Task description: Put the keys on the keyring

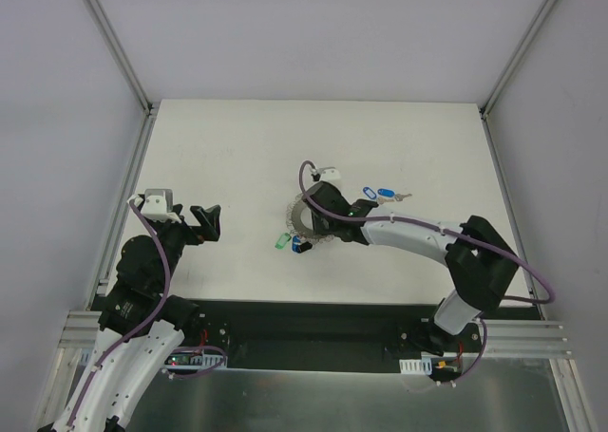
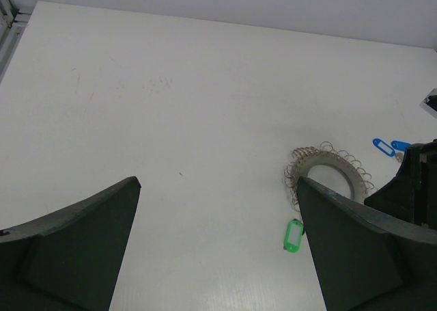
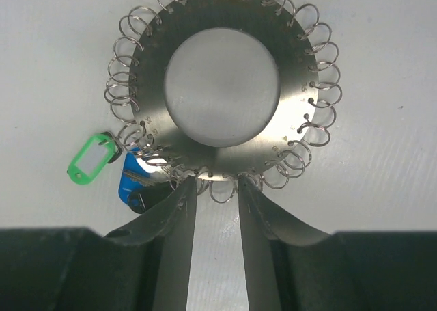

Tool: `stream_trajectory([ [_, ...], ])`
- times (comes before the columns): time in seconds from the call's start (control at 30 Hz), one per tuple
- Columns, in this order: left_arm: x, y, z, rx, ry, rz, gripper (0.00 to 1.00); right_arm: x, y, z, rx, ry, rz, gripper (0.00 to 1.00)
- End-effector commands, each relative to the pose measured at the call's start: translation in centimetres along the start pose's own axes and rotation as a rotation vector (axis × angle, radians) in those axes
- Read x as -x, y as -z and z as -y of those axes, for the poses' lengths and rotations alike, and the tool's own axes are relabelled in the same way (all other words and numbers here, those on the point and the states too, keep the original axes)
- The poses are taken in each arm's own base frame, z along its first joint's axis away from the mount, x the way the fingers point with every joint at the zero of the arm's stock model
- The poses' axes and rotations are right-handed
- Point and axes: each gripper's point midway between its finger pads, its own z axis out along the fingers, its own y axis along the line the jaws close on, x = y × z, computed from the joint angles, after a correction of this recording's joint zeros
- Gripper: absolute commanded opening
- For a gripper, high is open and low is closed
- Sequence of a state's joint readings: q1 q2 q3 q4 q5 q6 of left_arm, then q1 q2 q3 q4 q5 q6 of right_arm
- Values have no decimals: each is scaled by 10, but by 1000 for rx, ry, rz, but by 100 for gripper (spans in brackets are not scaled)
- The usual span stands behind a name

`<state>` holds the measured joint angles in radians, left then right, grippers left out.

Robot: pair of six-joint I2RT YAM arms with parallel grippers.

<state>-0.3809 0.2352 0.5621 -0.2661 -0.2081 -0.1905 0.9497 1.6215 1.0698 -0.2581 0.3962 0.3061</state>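
Threading step: right gripper [image 3: 213,185] part-open at keyring [image 3: 287,133] rim beside green key [image 3: 89,159], left gripper [image 2: 217,182] wide open, idle; next likely calls for pinching a loose blue key [image 1: 385,193].

**Three cameras, one shared ring**

The top camera hangs above and behind the arms, looking down on the whole white table [image 1: 237,157], its near edge lowest. The left wrist camera sits low by the left edge, peering slantwise across the table between the dark fingers [image 2: 68,249] of the left gripper [image 2: 217,188]. The right wrist camera stares straight down, very close. All three share the silvery coil-edged metal ring [image 1: 297,221] [image 2: 321,166] [image 3: 297,85] and the small green plastic tag [image 1: 281,241] [image 2: 293,236] [image 3: 90,159] beside it.
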Motion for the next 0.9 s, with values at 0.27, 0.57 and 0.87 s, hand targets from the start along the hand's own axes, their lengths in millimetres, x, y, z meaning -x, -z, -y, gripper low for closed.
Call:
stream_trajectory([
  [0.27, 11, 0, 8, -39, 4, 38, 99, -21, -16, -8, -29, -22, -104, 29],
  [0.57, 11, 0, 9, -40, 3, 36, 99, -33, -13, 0, -55, -50, -134, 28],
  [0.87, 11, 0, 9, -44, 4, 40, 99, -46, -17, 0, -59, -80, -166, 25],
])
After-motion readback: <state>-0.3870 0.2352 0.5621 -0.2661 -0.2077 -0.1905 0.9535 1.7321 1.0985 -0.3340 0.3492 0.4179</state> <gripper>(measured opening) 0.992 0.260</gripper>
